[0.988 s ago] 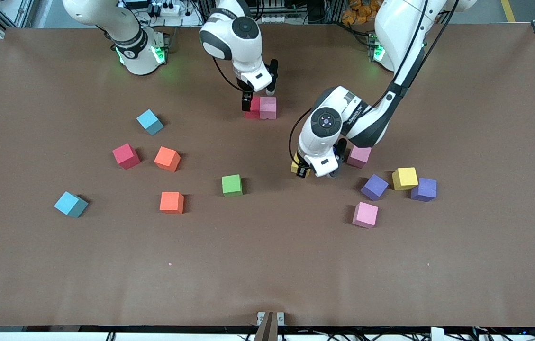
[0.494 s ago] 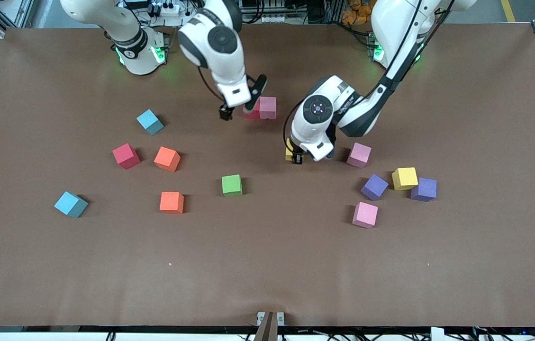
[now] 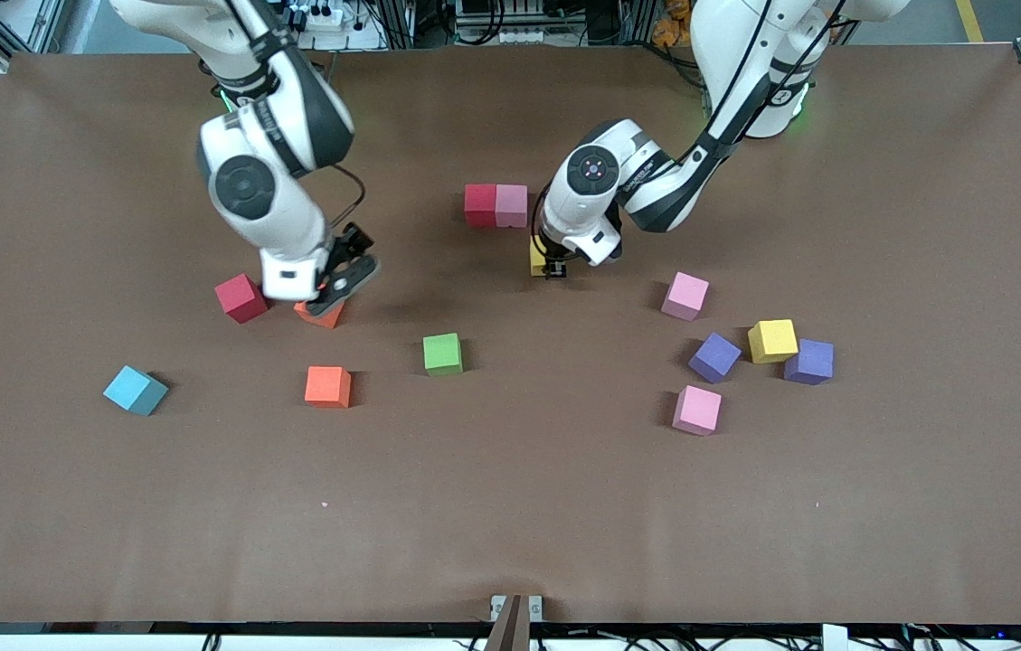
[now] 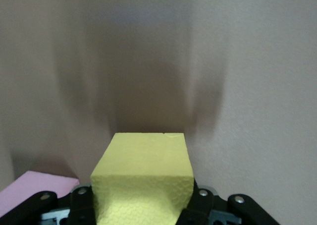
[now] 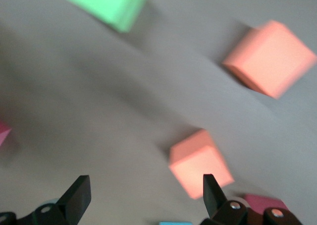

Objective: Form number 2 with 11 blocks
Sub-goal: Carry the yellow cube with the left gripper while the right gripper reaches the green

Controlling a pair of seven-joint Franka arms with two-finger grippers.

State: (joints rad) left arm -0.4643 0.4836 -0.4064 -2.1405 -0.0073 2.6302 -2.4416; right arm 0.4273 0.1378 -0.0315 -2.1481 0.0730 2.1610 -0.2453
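The left gripper (image 3: 548, 268), clamped on a yellow block (image 4: 142, 178), had carried it up beside the red block (image 3: 479, 204) and pink block (image 3: 512, 205) pair, the digit's start. The right gripper (image 3: 329, 291), jaws wide, had swung away over an orange block (image 3: 320, 313), probably its next pick.

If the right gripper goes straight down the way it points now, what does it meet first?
Most likely the orange cube beside the red cube. The open right gripper hangs over it, and the cube lies at its right-hand finger in the wrist view, partly behind the tip.
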